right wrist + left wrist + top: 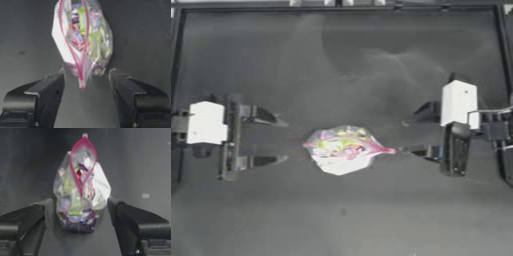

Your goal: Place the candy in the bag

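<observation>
Dark table [345, 60]. The bag [343, 149] lies at centre between both grippers, mouth gaping, candy [77, 37] seemingly inside. Left gripper [271, 139] and right gripper [419, 131]: jaws wide apart, holding nothing. Judged light, limp, slippery; grip the seal strip [82, 75].

Bag [81, 195] btwn open tool [81, 214] jaws

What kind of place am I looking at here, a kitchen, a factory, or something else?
Most likely a robot test bench, not a kitchen. A bare dark table with a raised rim, two arms facing in with open tools, left tool and right tool, and one bag of sweets lying between them.
</observation>
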### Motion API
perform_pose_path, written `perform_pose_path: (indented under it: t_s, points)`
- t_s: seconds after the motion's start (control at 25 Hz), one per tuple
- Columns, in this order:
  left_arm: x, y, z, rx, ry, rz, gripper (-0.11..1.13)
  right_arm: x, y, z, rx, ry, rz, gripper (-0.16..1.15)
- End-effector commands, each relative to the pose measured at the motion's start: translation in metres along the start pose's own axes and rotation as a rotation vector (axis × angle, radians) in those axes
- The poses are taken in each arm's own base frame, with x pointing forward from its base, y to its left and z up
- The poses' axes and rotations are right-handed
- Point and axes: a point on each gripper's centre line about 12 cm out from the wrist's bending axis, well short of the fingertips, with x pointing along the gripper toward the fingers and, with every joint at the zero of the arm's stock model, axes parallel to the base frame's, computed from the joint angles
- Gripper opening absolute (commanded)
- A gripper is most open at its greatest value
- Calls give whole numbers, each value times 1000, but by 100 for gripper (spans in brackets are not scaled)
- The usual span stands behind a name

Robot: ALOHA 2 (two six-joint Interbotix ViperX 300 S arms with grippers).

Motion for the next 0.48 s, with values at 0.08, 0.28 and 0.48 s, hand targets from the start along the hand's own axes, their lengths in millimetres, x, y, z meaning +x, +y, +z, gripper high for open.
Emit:
perform_pose_path:
  t_s: [0.08, 0.28, 0.48]
  points:
    - [-15, -1, 9, -2, -39, -6, 96, -12, -1, 0, 9, -41, 11, 87]
    - [-28, -1, 6, -3, -49, -9, 96, -19, -3, -6, 6, -57, 13, 87]
    - [-39, -1, 6, -4, -64, -11, 95, -26, -7, -15, 10, -69, 13, 87]
